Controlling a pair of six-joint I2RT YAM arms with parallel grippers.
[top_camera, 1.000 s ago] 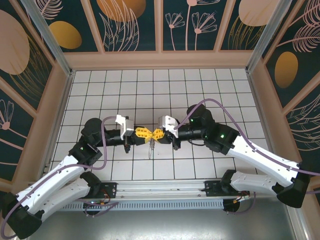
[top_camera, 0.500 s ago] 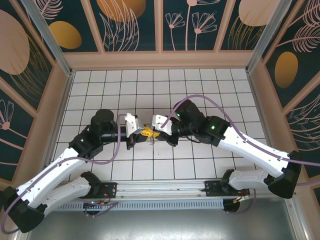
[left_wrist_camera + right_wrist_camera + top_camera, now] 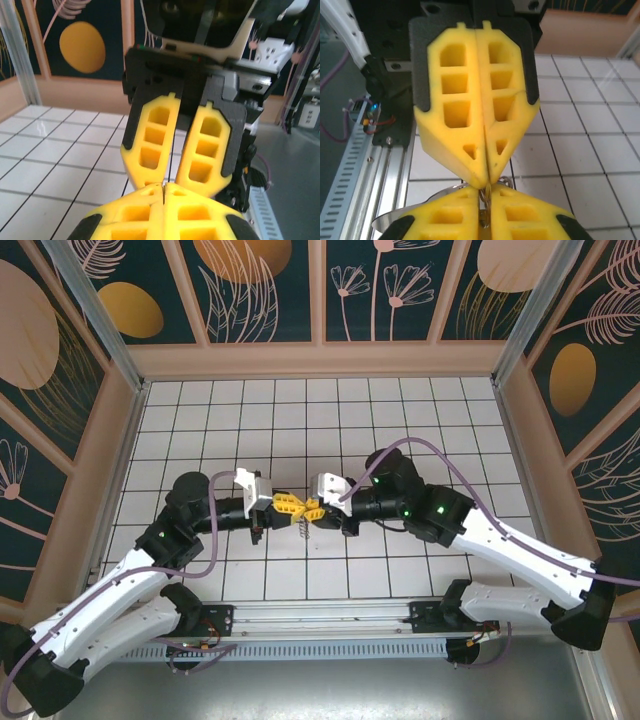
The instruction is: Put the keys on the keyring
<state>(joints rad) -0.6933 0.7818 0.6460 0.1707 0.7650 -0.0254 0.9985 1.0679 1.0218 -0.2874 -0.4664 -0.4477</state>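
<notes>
Starting from the left tool [image 3: 292, 506]: clamped fully shut, pads [image 3: 452, 142] flush along their whole length in the right wrist view, tips nipping something thin and silvery. Meeting it nose to nose over the middle of the white tiled surface [image 3: 400, 420], the right tool [image 3: 314, 509]: parted by a narrow slit, with a silvery bit sitting in that slit. Cannot tell whether gripped there or merely lying between the pads.

Hanging just below the joined tips, seen from above as a short silvery sliver: the keys [image 3: 303, 528], held up off the tiles, long axis pointing roughly down. Curving out beside the tips in the right wrist view: a thin silvery band, judged to be the keyring [image 3: 442, 192], though too close and too hidden to be sure.

Turning now to the one relation that matters: keys directly between the two tools, both arms equally near, load apparently on the left side. Probably calls for a small straight move along the line joining the tools, not a reach.

Set against a second ago: much the same pose, but with the dangling piece shorter and higher, and the right pads beginning to part. Set against half a second ago: wrist housings farther apart.
</notes>
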